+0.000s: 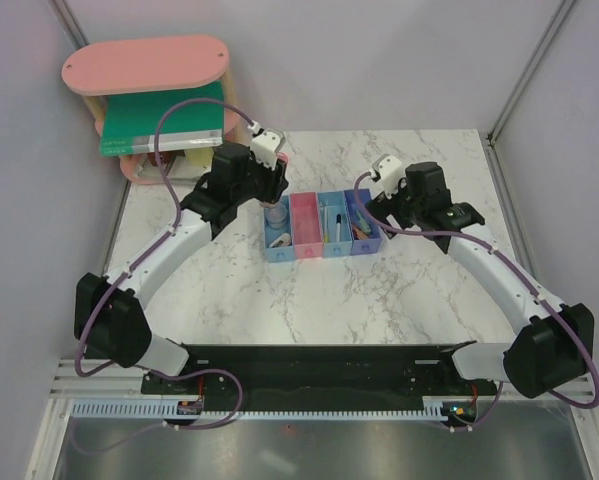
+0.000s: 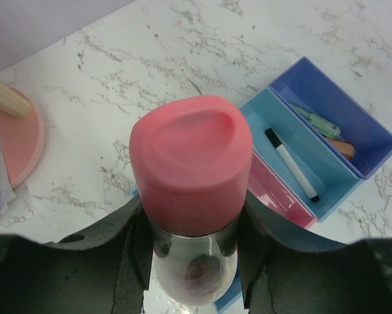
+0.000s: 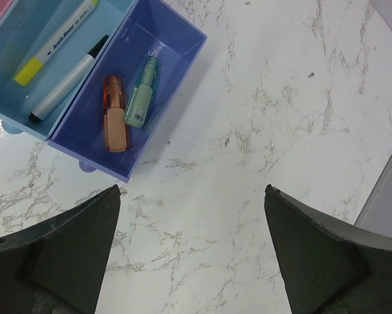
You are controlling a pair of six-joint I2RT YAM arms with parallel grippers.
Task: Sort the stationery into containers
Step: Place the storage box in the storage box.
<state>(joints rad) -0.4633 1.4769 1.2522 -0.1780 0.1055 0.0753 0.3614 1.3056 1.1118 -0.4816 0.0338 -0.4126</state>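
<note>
Unreadable print on yellow-tipped highlighter (image 3: pixel 57 39)

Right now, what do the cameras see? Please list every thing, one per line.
white marble table: one, white, under everything
row of four joined rectangular plastic bins: one, light blue, pink, light blue, dark blue, table centre
pink-capped clear round pot: one, pink and clear, over leftmost bin
thin marker pen: one, white with black tip, third bin from left
thick marker pen: one, white with yellow tip, same bin
short capped stick: one, orange, dark blue bin
small tube: one, pale green, dark blue bin
oval two-tier shelf: one, pink, far left corner
big flat book: one, green, under shelf top
left tool: one, black, shut on the pot
right tool: one, black, open, beside dark blue bin
</note>
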